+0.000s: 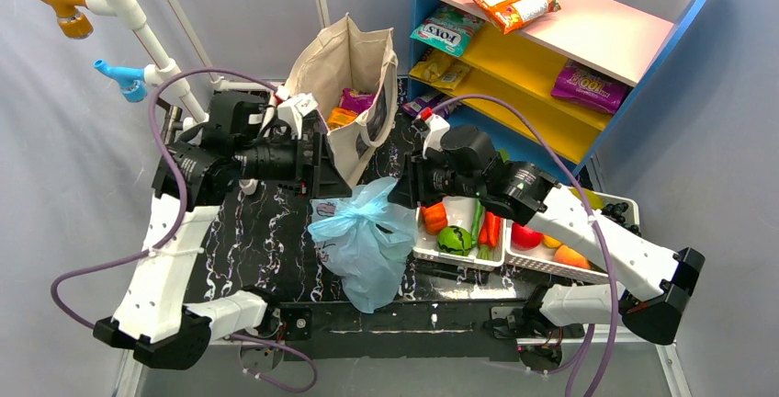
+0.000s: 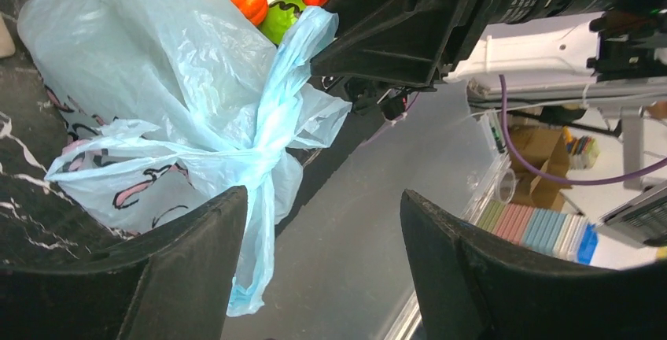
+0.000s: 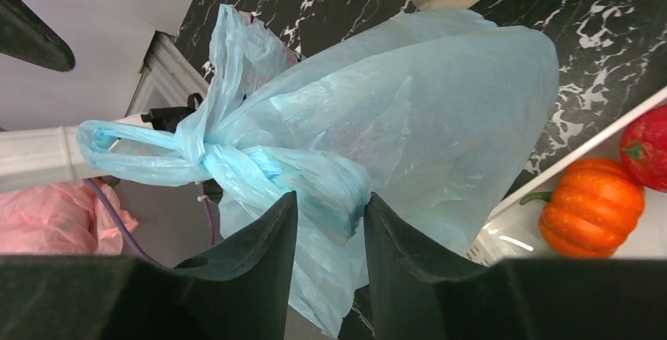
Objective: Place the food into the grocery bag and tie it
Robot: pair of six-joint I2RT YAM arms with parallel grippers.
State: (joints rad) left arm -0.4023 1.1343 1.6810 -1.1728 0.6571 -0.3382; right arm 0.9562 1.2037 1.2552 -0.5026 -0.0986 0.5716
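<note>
Neatly knotted, crinkly pale-blue grocery bag (image 1: pixel 367 243)

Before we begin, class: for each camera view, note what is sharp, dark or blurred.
Top external: even light, all sharp, the thin light-blue plastic bag without glare. Left wrist: the left gripper's black fingers near-silhouettes, the background clutter soft. Right wrist: the bag crisp, the right gripper's black fingers dark, the pink mass at left blurred.
</note>
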